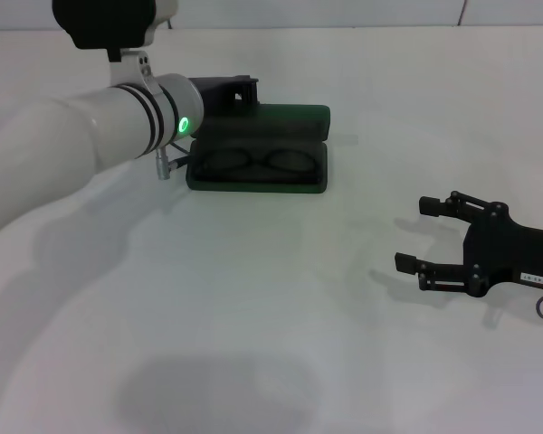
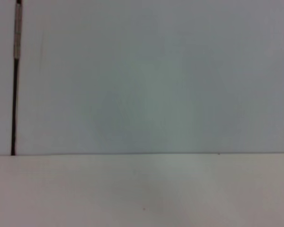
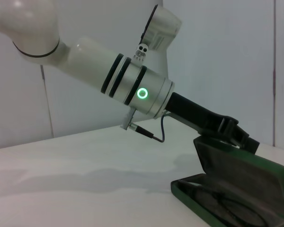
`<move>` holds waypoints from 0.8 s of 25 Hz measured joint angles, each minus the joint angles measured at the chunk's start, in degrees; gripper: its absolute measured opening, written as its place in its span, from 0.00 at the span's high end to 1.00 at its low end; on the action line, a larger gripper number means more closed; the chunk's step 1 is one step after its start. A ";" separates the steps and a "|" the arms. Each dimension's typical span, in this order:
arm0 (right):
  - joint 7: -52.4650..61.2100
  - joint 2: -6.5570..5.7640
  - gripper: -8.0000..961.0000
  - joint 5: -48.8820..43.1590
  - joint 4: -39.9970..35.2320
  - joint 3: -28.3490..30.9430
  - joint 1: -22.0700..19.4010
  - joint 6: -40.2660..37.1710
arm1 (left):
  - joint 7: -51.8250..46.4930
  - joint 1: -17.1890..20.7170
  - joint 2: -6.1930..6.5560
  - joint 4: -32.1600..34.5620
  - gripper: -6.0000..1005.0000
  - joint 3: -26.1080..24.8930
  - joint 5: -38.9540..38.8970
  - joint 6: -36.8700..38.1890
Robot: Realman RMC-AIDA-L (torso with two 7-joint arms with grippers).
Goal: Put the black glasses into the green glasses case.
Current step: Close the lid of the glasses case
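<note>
The left gripper [image 1: 240, 90] is at the far side of the table [image 1: 253, 298], right behind the raised lid of the green glasses case [image 1: 262, 149]; I cannot tell if its fingers are apart or together. The case lies open, lid upright, and the black glasses [image 1: 253, 163] lie inside its lower half, lenses side by side. The right gripper [image 1: 425, 235] rests low over the table at the right, well apart from the case, with its fingers spread open and holding nothing.
</note>
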 joint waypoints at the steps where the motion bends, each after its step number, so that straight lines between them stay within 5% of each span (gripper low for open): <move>1: 0.00 0.00 0.08 0.00 0.00 0.00 0.00 0.00 | 0.02 0.13 0.03 0.04 0.98 0.30 0.00 -0.09; 20: 0.00 0.05 0.08 0.36 0.00 0.00 0.14 0.00 | 5.55 5.06 -0.02 4.34 0.97 3.39 0.07 -2.30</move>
